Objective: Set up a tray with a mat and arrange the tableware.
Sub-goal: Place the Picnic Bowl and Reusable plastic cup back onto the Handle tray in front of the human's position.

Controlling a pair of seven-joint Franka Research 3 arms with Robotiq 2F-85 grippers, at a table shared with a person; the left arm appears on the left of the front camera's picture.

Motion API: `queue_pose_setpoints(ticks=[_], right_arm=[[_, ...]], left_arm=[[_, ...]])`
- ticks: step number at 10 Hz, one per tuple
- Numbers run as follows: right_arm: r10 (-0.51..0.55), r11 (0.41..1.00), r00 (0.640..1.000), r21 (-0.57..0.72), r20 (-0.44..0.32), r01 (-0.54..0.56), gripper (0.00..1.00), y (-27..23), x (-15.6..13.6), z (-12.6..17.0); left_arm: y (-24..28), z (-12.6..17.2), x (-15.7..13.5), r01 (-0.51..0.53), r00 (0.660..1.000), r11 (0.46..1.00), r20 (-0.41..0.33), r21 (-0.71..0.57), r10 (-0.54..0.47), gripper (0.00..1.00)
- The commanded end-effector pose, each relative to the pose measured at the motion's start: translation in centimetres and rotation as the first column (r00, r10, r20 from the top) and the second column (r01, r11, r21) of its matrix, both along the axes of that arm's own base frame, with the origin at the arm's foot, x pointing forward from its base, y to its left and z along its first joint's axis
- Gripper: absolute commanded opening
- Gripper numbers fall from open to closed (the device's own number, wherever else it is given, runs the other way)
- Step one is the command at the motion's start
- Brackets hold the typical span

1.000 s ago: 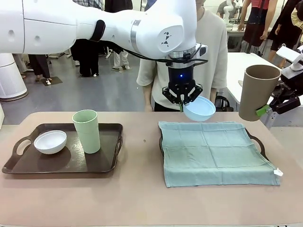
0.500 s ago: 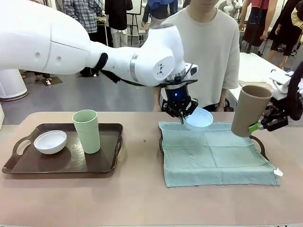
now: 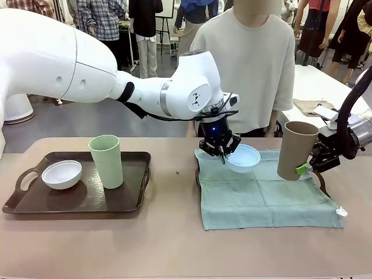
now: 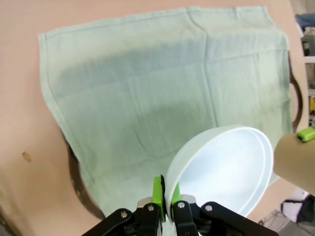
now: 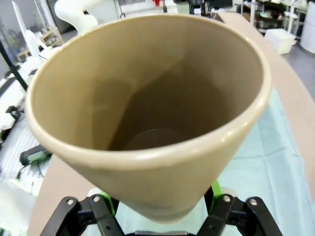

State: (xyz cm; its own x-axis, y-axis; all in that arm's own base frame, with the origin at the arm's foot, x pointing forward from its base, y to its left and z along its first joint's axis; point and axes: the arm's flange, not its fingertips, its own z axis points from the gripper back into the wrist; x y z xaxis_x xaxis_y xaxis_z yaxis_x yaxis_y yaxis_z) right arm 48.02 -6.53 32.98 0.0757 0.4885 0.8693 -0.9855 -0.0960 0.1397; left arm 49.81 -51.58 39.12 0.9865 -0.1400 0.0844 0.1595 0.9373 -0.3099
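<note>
Left gripper [image 3: 221,152]: its jaws are pinched almost shut on the thin rim of the light blue, small, round, shallow bowl [image 3: 243,158].
Where the blue bowl sits in the jaws: one green pad is inside the rim and one is outside. The rest of the bowl sticks out to the side.
Where the blue bowl is: low over the far edge of the pale green cloth mat [image 3: 261,195]. I cannot tell if it touches the mat.
How the blue bowl looks: smooth, tipped a little, with nothing in it.
Right gripper [image 3: 305,167]: its jaws are wide apart and hold the tall tan-brown plain tumbler [image 3: 293,150] low down, one pad on each side.
Where the tan tumbler is: over the right end of the mat, with its open top up, leaning a bit.
How the tan tumbler looks: wider at the top, with nothing in it.
Dark brown tray with handles [image 3: 87,200]: on the left of the table. It holds the pale green tall tumbler [image 3: 106,161] and the white small bowl [image 3: 61,174].
</note>
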Motion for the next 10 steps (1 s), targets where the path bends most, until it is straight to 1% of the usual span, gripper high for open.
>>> queue_pose_setpoints(ticks=[1, 2, 4, 6, 7, 10], right_arm=[[0.008, 1.0, 1.0, 0.019, -0.003, -0.008, 0.8, 0.0, -0.5, 0.4], [0.0, 1.0, 1.0, 0.0, 0.0, 0.0, 0.81, 0.0, 0.0, 0.0], [0.02, 0.999, 1.0, 0.031, -0.02, -0.019, 0.81, -0.3, 0.8, -1.6], [0.032, 0.999, 0.999, 0.027, -0.019, -0.032, 0.81, -0.2, 1.2, -2.9], [0.03, 0.999, 1.0, 0.019, -0.009, -0.03, 0.81, -0.1, 1.2, -3.3], [0.03, 1.0, 0.998, -0.002, 0.063, -0.03, 0.81, 0.0, 2.0, -4.3]], left_arm=[[0.0, 0.3, 0.2, -0.005, 1.0, 1.0, 0.015, -0.012, 0.005, 0.07], [0.0, 0.0, 0.0, 0.0, 1.0, 1.0, 0.0, 0.0, 0.0, 0.07], [-0.4, -0.9, 0.0, 0.029, 1.0, 0.999, -0.009, 0.027, -0.028, 0.07], [-0.7, -2.1, 0.4, 0.039, 0.999, 0.999, -0.025, 0.036, -0.038, 0.07], [-0.8, -2.5, 0.4, 0.041, 0.999, 0.998, -0.035, 0.039, -0.04, 0.07], [-1.1, -3.8, 1.0, 0.047, 0.997, 0.997, -0.062, 0.062, -0.043, 0.07]])
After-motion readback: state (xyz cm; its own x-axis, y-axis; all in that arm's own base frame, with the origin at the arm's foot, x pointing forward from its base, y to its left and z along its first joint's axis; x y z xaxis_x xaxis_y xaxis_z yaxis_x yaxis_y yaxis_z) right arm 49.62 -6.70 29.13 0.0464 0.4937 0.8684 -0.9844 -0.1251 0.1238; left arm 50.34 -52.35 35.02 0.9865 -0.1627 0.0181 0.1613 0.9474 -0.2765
